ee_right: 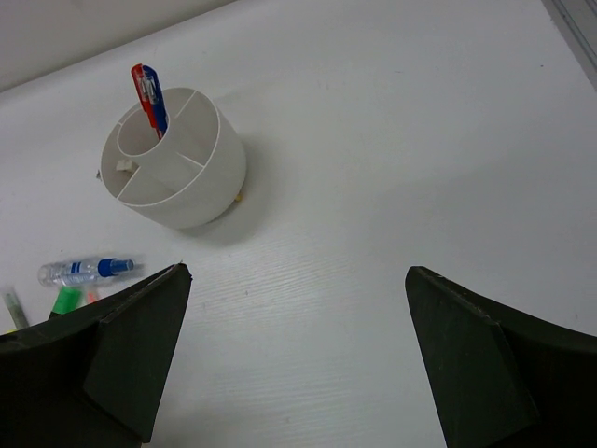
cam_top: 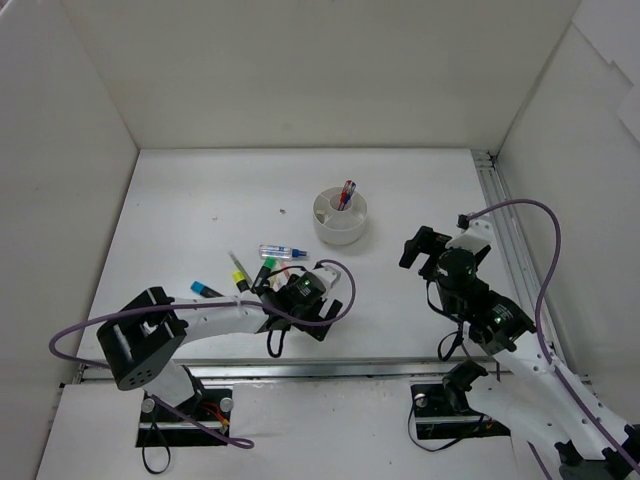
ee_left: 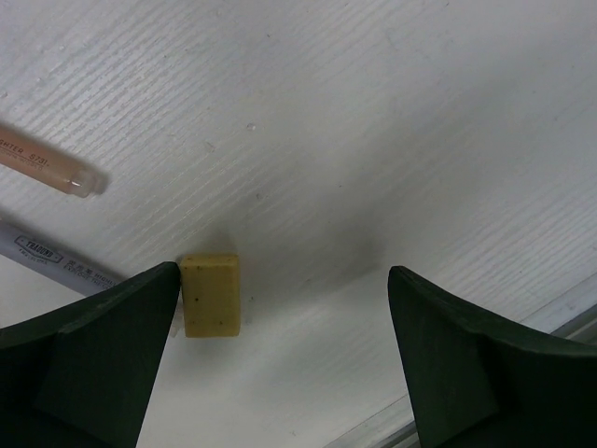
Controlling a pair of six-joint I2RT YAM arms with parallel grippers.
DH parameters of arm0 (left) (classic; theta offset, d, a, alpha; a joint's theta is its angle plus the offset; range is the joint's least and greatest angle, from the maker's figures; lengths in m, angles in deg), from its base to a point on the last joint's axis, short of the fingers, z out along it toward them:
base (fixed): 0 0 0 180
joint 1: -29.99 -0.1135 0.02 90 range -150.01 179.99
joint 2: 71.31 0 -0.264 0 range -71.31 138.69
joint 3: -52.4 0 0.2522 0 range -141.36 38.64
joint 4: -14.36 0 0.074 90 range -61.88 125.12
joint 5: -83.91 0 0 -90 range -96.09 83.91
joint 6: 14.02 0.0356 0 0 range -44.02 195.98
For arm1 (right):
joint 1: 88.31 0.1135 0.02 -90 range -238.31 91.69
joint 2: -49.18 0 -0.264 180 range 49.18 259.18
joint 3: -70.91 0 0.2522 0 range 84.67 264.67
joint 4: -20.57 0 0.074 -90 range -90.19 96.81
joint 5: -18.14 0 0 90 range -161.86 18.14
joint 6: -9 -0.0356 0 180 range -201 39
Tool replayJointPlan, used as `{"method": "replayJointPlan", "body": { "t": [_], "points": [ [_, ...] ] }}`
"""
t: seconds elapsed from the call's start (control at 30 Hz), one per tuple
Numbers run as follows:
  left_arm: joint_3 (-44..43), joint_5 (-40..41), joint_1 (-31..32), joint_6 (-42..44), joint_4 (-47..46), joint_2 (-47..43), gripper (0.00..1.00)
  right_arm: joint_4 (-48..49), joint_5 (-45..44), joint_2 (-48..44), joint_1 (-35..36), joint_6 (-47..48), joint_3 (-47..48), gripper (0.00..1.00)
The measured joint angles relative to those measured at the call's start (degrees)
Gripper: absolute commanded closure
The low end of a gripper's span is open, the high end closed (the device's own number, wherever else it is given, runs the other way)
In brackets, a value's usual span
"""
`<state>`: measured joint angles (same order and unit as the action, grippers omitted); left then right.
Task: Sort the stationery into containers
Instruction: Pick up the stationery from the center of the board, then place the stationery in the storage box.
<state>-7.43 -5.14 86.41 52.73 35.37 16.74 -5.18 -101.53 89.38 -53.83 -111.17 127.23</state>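
The white divided tub [cam_top: 340, 218] stands mid-table with a red and a blue pen [cam_top: 346, 193] upright in it; it also shows in the right wrist view [ee_right: 187, 177], pens [ee_right: 147, 98]. My left gripper [cam_top: 297, 305] is open low over the table, and a beige eraser [ee_left: 212, 294] lies just inside its left finger [ee_left: 121, 327]. The clear blue-capped tube [cam_top: 283, 251] and the green-capped [cam_top: 266, 268], yellow-capped [cam_top: 240, 275] and blue-capped [cam_top: 205, 290] highlighters lie left of it. My right gripper [cam_top: 425, 245] is open and empty, right of the tub.
White walls enclose the table on three sides. A metal rail [cam_top: 300, 368] runs along the near edge, close to my left gripper. Two more pen-like bodies [ee_left: 51, 168] lie at the left of the left wrist view. A cable loops beside the left wrist.
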Motion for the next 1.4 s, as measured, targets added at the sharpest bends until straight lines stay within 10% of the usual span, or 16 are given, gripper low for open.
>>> {"method": "replayJointPlan", "body": {
  "t": [0.17, 0.6, 0.93, 1.4],
  "points": [
    [-0.1, 1.7, 0.0, -0.9, 0.3, 1.0, 0.20, -0.3, 0.0, 0.3, 0.0, 0.0, 0.0, 0.02],
    [-0.1, 4.7, 0.7, -3.1, 1.9, 1.1, 0.90, -0.3, 0.0, -0.3, 0.0, 0.1, 0.0, 0.02],
    [-6.5, 11.3, -0.8, -1.4, 4.4, -1.7, 0.98, -0.3, 0.0, -1.1, 0.0, 1.9, 0.0, 0.02],
    [-34.8, 6.4, -22.3, 12.5, -1.6, 2.4, 0.96, -0.6, -7.7, -3.4, 0.0, 5.4, -2.6, 0.02]
  ]
}}
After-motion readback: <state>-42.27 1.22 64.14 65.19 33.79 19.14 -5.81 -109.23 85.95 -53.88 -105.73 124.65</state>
